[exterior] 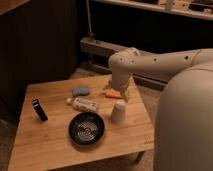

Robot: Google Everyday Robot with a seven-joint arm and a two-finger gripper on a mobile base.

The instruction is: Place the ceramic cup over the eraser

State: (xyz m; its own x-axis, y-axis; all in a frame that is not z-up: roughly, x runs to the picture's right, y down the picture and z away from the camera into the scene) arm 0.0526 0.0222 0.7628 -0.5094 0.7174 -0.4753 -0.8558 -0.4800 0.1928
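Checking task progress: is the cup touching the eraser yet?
Apart. The camera view shows the eraser at the left of the table, the cup well to its right, past the bowl. The gripper hangs just beyond the cup, jaws open.

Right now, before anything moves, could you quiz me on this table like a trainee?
1. True or false: the ceramic cup already covers the eraser.
2. Which lies nearest the gripper? A) black bowl B) orange object C) eraser
3. What lies between the blue-grey lump and the black bowl?
Key: 1 false: the ceramic cup stands right of centre on the table, the eraser near its left edge. 2 B: the gripper hangs at the far right, beyond the cup. 3 the white tube.
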